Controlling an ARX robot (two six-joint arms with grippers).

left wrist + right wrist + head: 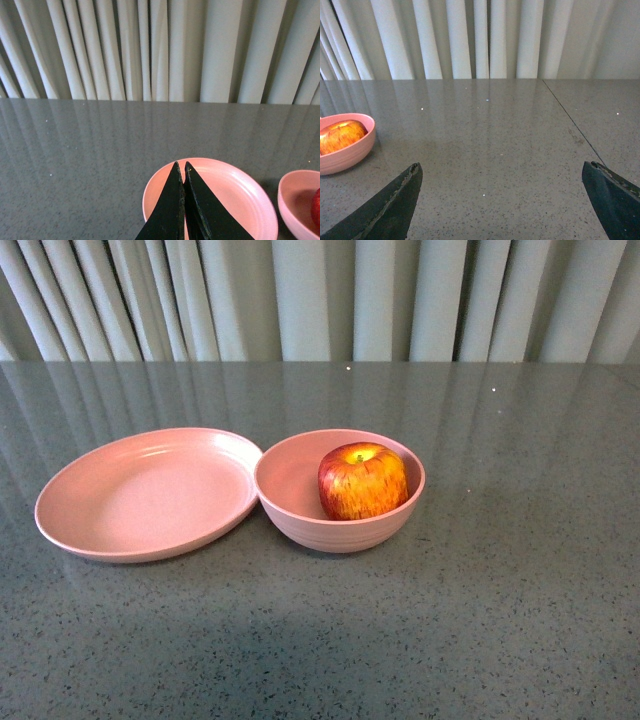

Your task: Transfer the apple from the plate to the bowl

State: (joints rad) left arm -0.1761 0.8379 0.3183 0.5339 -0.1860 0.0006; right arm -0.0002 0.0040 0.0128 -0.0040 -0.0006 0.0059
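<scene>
The red, yellow-streaked apple (362,481) sits upright inside the deep pink bowl (300,515), stem up. The shallow pink plate (150,492) lies bare just left of the bowl, their rims touching. Neither arm shows in the front view. In the left wrist view my left gripper (181,165) is shut, its dark fingers pressed together with nothing between them, above the plate (240,195); the bowl (295,197) is at the frame's edge. In the right wrist view my right gripper (502,167) is open wide over bare table, with the bowl (345,152) and apple (341,136) well off to one side.
A dark grey speckled tabletop (520,590) carries everything. Pale pleated curtains (320,295) hang behind its far edge. A thin seam (570,122) runs across the table in the right wrist view.
</scene>
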